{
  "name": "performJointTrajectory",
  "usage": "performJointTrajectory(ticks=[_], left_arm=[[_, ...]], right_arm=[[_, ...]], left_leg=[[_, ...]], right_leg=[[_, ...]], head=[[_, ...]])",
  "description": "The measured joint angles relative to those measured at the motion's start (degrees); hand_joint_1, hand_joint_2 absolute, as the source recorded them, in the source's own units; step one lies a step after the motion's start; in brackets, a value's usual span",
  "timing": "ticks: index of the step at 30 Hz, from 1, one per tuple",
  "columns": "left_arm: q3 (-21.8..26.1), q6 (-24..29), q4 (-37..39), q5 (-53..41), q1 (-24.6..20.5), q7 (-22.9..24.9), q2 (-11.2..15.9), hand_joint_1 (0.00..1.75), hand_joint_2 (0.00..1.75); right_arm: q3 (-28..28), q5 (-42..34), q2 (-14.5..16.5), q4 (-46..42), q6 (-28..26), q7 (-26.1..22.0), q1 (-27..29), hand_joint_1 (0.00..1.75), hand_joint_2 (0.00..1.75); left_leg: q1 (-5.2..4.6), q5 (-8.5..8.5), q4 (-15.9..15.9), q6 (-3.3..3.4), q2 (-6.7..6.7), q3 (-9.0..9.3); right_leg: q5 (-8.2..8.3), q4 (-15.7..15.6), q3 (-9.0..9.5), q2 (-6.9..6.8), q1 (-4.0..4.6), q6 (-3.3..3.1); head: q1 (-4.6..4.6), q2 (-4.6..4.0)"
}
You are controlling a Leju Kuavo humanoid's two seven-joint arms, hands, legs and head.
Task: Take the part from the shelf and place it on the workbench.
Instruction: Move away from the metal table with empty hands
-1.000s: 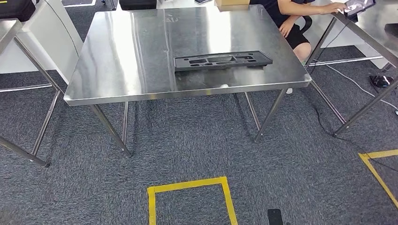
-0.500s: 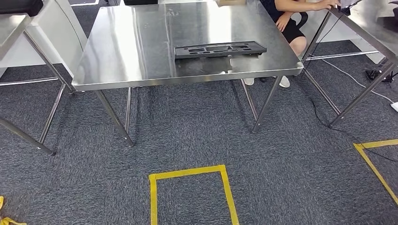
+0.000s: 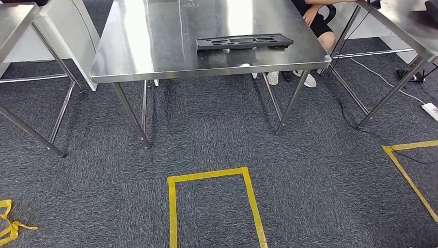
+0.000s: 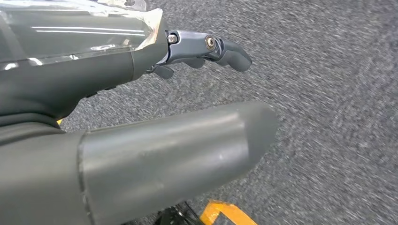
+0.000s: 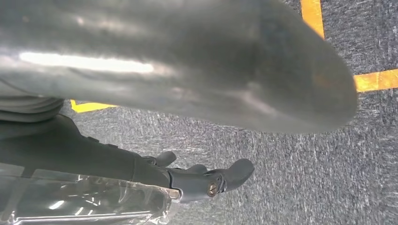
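Observation:
A flat black part [image 3: 243,41] with several cut-outs lies on the steel workbench [image 3: 150,51], near its front right edge. The bench stands ahead of me across grey carpet. My left hand [image 4: 141,65] hangs over the carpet with its thumb and fingers apart and nothing in it. My right hand [image 5: 117,159] hangs the same way, holding nothing, above carpet with yellow tape.
A person sits behind the bench at the far right; their shoes [image 3: 309,80] show under it. More steel tables stand at the left [image 3: 15,20] and right [image 3: 408,26]. A yellow tape square [image 3: 212,178] marks the floor before me, and a power strip [image 3: 429,109] lies right.
The whole picture has shifted: the bench and part sit higher and farther in the head view, and more floor and tape show, so the camera has moved back. The part stays on the bench.

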Motion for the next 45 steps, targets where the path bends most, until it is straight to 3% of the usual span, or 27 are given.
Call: performJointTrajectory(ticks=[2,4,6,8,9,10,11,12,14,15,17,20,23,25,26,27,29,30,32,34,35,36,38,40,41,43,45], left_arm=[[-0.1,0.0,0.2,0.0,-0.1,0.0,0.0,0.00,0.00],[-0.3,0.1,0.4,-0.1,-0.2,0.0,0.2,0.00,0.00],[-0.5,0.4,0.7,-0.1,-0.3,0.2,0.3,0.00,0.00],[-0.7,0.9,1.0,0.1,-0.8,0.4,0.3,0.00,0.00],[-0.7,1.2,1.2,0.3,-1.1,0.6,0.3,0.00,0.00],[-0.8,1.4,1.3,0.5,-1.4,0.8,0.3,0.00,0.00],[-0.8,1.7,1.4,0.8,-1.7,1.0,0.3,0.00,0.00],[-0.8,1.9,1.5,1.0,-2.0,1.2,0.3,0.00,0.00],[-0.8,2.4,1.6,1.5,-2.7,1.3,0.2,0.00,0.00],[-0.7,2.6,1.7,1.7,-3.0,1.4,0.1,0.00,0.00],[-0.7,3.0,1.9,1.9,-3.6,1.5,0.0,0.00,0.00],[-0.7,3.3,2.1,2.0,-4.2,1.8,-0.3,0.00,0.00],[-0.7,3.5,2.2,2.0,-4.7,2.0,-0.5,0.00,0.00],[-0.8,3.6,2.3,2.0,-4.8,2.0,-0.6,0.00,0.00],[-0.8,3.7,2.4,2.0,-4.8,2.1,-0.6,0.00,0.00],[-0.9,3.7,2.5,1.9,-4.9,2.2,-0.7,0.00,0.00],[-1.1,3.7,2.6,1.8,-5.2,2.3,-0.8,0.00,0.00],[-1.2,3.8,2.6,1.7,-5.4,2.4,-0.9,0.00,0.00],[-1.4,3.8,2.7,1.5,-5.9,2.7,-1.0,0.00,0.00],[-1.5,3.8,2.8,1.3,-6.2,2.9,-1.1,0.00,0.00],[-1.7,3.9,2.8,1.3,-6.3,2.9,-1.1,0.00,0.00],[-1.8,3.9,2.9,1.2,-6.3,3.0,-1.1,0.00,0.00],[-2.2,3.9,2.9,0.9,-6.3,3.1,-1.0,0.00,0.00],[-2.5,3.9,3.0,0.7,-6.4,3.1,-1.1,0.00,0.00],[-2.6,4.0,3.0,0.7,-6.5,3.1,-1.1,0.00,0.00],[-2.9,4.0,3.0,0.7,-6.5,3.0,-1.1,0.00,0.00],[-3.3,4.0,3.0,0.7,-6.7,3.0,-1.1,0.00,0.00]], right_arm=[[0.1,0.2,0.1,0.0,0.1,-0.2,-0.3,0.00,0.00],[0.4,0.8,0.2,0.0,0.4,-0.6,-0.3,0.00,0.00],[1.2,2.1,0.3,0.1,0.7,-0.8,-0.5,0.00,0.00],[2.2,3.4,0.5,0.1,0.7,-0.9,-0.9,0.00,0.00],[2.7,4.0,0.7,0.1,0.6,-0.9,-1.1,0.00,0.00],[3.2,4.6,0.7,0.1,0.5,-0.9,-1.2,0.00,0.00],[3.7,5.0,0.8,0.1,0.3,-0.7,-1.3,0.00,0.00],[4.2,5.4,0.8,0.1,0.2,-0.5,-1.4,0.00,0.00],[5.0,6.1,0.8,0.0,0.0,-0.2,-1.7,0.00,0.00],[5.4,6.4,0.8,0.0,0.0,-0.1,-1.8,0.00,0.00],[6.0,6.6,0.8,0.0,0.0,-0.2,-2.3,0.00,0.00],[6.7,6.7,0.7,-0.1,-0.1,-0.6,-2.8,0.00,0.00],[7.0,6.5,0.7,-0.1,0.2,-0.8,-3.0,0.00,0.00],[7.1,5.9,0.7,-0.1,1.3,-0.8,-3.1,0.00,0.00],[7.1,5.5,0.6,-0.1,2.2,-0.9,-3.2,0.00,0.00],[7.1,5.3,0.5,-0.1,3.0,-1.0,-3.2,0.00,0.00],[7.1,4.8,0.3,-0.2,4.2,-1.5,-3.3,0.00,0.00],[7.1,4.6,0.2,-0.2,4.6,-1.8,-3.5,0.00,0.00],[7.1,4.2,0.1,-0.3,5.0,-2.2,-3.6,0.00,0.00],[7.1,4.0,0.0,-0.3,5.2,-2.3,-3.5,0.00,0.00],[7.1,3.8,-0.1,-0.3,5.2,-2.4,-3.5,0.00,0.00],[7.1,3.6,-0.1,-0.3,5.2,-2.5,-3.5,0.00,0.00],[7.1,3.2,-0.2,-0.3,5.0,-2.9,-3.5,0.00,0.00],[7.1,2.8,-0.2,-0.3,4.8,-3.4,-3.3,0.00,0.00],[7.1,2.7,-0.2,-0.3,4.6,-3.8,-3.1,0.00,0.00],[7.1,2.5,-0.3,-0.3,3.8,-4.7,-2.8,0.00,0.00],[7.1,2.3,-0.4,-0.3,2.5,-5.8,-2.5,0.00,0.00]], left_leg=[[-0.11,1.42,-0.2,-0.68,0.04,-0.43],[0.08,2.04,-0.4,-1.40,-0.05,-0.76],[0.32,-1.67,2.1,-2.04,-0.30,-1.66],[0.47,-8.07,8.7,-2.58,-0.54,-3.07],[0.48,-10.07,12.4,-2.81,-0.62,-3.56],[0.50,-10.61,15.1,-2.98,-0.67,-3.55],[0.54,-9.92,16.3,-3.09,-0.68,-2.88],[0.62,-8.35,15.2,-3.11,-0.68,-1.14],[0.79,-6.37,8.6,-3.05,-0.72,4.34],[0.77,-6.46,4.8,-2.88,-0.84,6.96],[0.45,-7.53,0.5,-2.49,-1.06,9.19],[0.43,-7.06,-0.7,-1.33,-0.94,8.50],[0.50,-5.62,-1.2,0.39,-0.69,6.93],[0.43,-4.61,-1.1,0.60,-0.53,5.61],[0.42,-4.11,-1.1,0.55,-0.46,4.97],[0.43,-3.62,-1.1,0.45,-0.40,4.38],[0.42,-2.74,-1.1,0.07,-0.37,3.54],[0.34,-2.28,-1.1,-0.23,-0.36,3.21],[0.19,-1.37,-1.1,-0.90,-0.30,2.86],[0.23,-0.76,-1.1,-1.51,-0.30,2.62],[0.30,-1.40,-0.6,-1.79,-0.37,2.26],[0.37,-3.06,0.7,-2.02,-0.47,1.68],[0.47,-8.57,6.5,-2.37,-0.69,-0.23],[0.52,-12.54,13.8,-2.67,-0.80,-1.93],[0.56,-12.66,15.8,-2.79,-0.82,-1.88],[0.76,-9.83,13.5,-2.89,-0.80,1.40],[0.92,-8.28,5.6,-2.84,-0.86,7.02]], right_leg=[[-1.23,-5.1,2.74,0.14,0.43,-1.08],[-0.48,-5.3,1.77,0.06,0.25,-2.10],[0.89,-5.3,0.58,-0.15,-0.15,-3.34],[2.29,-5.2,-1.00,-0.30,-0.14,-4.09],[2.98,-5.1,-1.80,-0.39,-0.07,-4.12],[3.64,-5.0,-2.64,-0.48,-0.02,-4.04],[4.24,-4.8,-3.47,-0.56,-0.02,-3.91],[4.76,-4.4,-4.35,-0.60,-0.05,-3.67],[5.51,-3.5,-6.16,-0.61,-0.03,-3.15],[5.85,-3.1,-6.97,-0.66,0.05,-2.75],[6.62,-2.5,-8.03,-0.76,0.20,-1.78],[6.64,-1.6,-9.35,-0.67,0.18,-0.65],[0.92,6.4,-12.46,-0.19,0.02,-1.00],[-1.89,12.8,-13.80,-0.02,-0.15,-0.72],[-2.01,13.9,-13.43,0.00,-0.26,-0.26],[-1.21,12.6,-11.85,0.00,-0.39,0.33],[0.95,4.7,-6.17,0.02,-0.56,1.08],[1.56,0.2,-3.24,0.08,-0.43,1.07],[1.71,-4.5,-0.48,0.20,-0.03,0.41],[2.20,-4.7,-1.04,0.20,-0.10,-0.52],[2.62,-4.7,-1.43,0.14,-0.32,-1.14],[3.14,-4.7,-1.88,0.07,-0.58,-1.92],[4.26,-4.7,-2.98,-0.07,-0.67,-3.14],[5.45,-4.5,-4.59,-0.18,-0.48,-3.51],[6.01,-4.2,-5.52,-0.23,-0.43,-3.43],[6.84,-3.4,-7.38,-0.25,-0.47,-3.09],[7.36,-2.2,-8.99,-0.24,-0.45,-2.56]], head=[[-0.07,0.00],[-0.12,0.00],[-0.27,0.00],[-0.43,0.00],[-0.47,0.00],[-0.47,0.00],[-0.48,0.00],[-0.49,0.00],[-0.51,0.00],[-0.47,0.00],[-0.42,0.00],[-0.35,0.00],[-0.08,0.00],[-0.03,0.00],[-0.02,0.00],[-0.02,0.00],[-0.01,0.00],[-0.04,0.00],[-0.07,0.00],[-0.10,0.00],[-0.12,0.00],[-0.20,0.00],[-0.39,0.00],[-0.47,0.00],[-0.46,0.00],[-0.49,0.00],[-0.51,0.00]])
